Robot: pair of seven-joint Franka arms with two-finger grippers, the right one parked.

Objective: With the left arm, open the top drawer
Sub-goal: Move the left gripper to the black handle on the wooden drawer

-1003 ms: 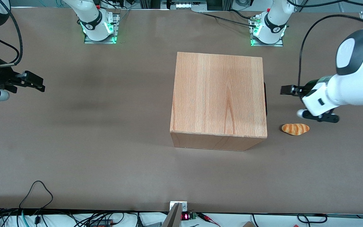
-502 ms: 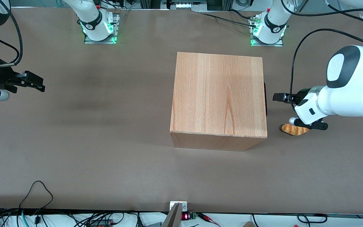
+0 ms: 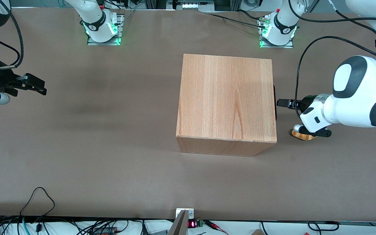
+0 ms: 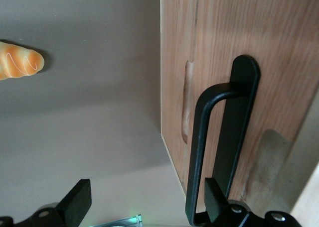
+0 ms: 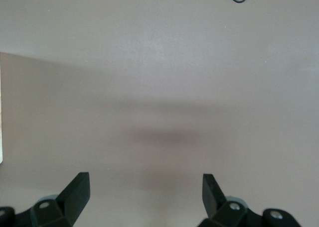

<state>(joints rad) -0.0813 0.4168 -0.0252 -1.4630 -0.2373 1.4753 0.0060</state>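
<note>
Now that your left arm (image 3: 354,104) has slid closer, the gripper (image 3: 281,103) sits spread wide at the top drawer's black bar handle (image 4: 219,142), nothing grasped yet.

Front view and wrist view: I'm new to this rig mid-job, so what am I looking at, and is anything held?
The front view looks down on a brown table. The white left arm reaches its gripper toward the wooden cabinet, close to the black handle of the top drawer. The wrist view comes from that arm's camera: the fingers are open, nothing is held, and one finger is beside the handle. The drawer looks shut. A toy croissant lies on the table under the arm.
</note>
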